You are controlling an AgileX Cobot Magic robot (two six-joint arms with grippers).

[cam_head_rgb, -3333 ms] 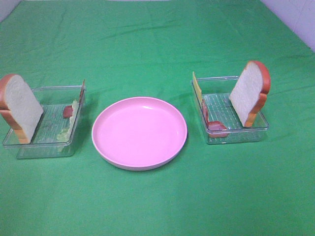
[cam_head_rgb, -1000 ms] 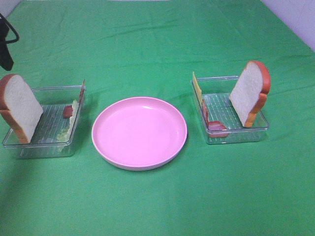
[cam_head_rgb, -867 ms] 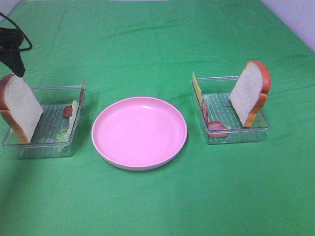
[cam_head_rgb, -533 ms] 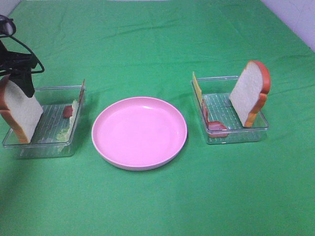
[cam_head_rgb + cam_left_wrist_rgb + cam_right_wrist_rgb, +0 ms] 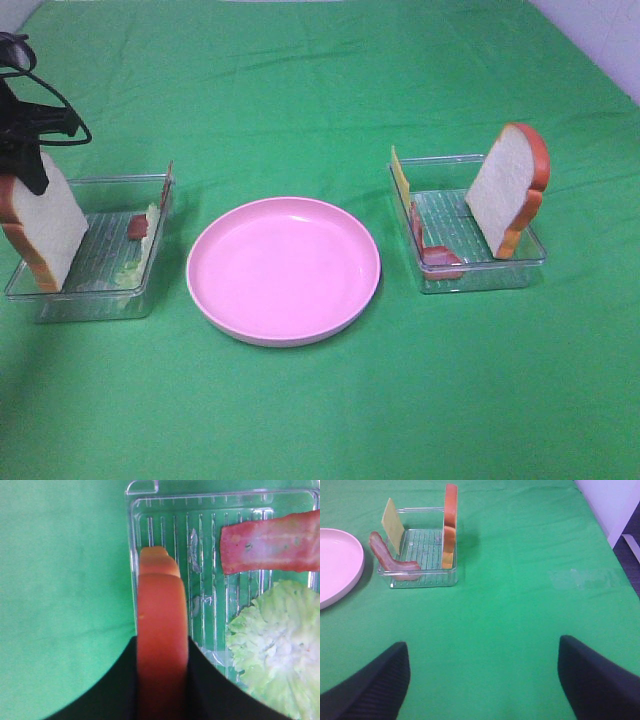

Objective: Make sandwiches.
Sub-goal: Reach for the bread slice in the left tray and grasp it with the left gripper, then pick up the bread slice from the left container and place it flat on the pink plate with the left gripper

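L gripper [image 5: 162, 649], far left of frame, is pinching bread slice [image 5: 45, 225] by its crust. Should be lifting slow & straight, not bumping tray [image 5: 100, 300].

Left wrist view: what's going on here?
The left gripper is down over the bread slice standing in the left tray, fingers either side of its crust. It is clamped, and the slice still sits in the tray. The right gripper hangs open over green cloth, away from the right tray. The pink plate is empty: no sandwich started.
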